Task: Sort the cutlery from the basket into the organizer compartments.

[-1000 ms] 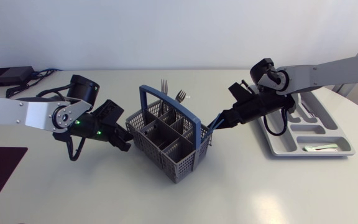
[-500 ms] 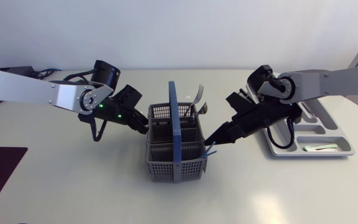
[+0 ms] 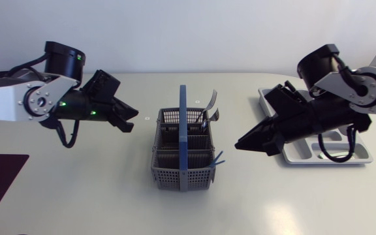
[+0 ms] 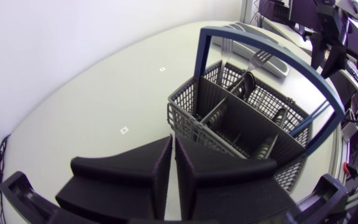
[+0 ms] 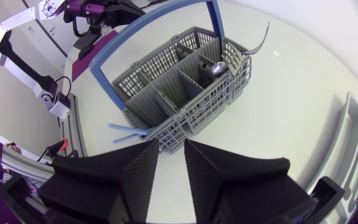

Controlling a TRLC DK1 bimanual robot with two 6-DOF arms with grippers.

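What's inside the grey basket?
In the basket, two forks stand up at one end. A shiny spoon sits low beside them, and blue sticks poke out through one side. The walls hide their handles and whatever lies at the bottom.

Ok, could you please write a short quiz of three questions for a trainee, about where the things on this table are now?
1. True or false: the right pincer grips the handle of the basket.
2. Where does the basket stand? A) on the table, between the left pincer and the right pincer; B) behind the left arm; C) at the table's near edge.
3. Fill in: the organizer lies beside the ___ arm.

Key: 1 false, as both pincers are away from the basket and hold nothing; 2 A; 3 right.
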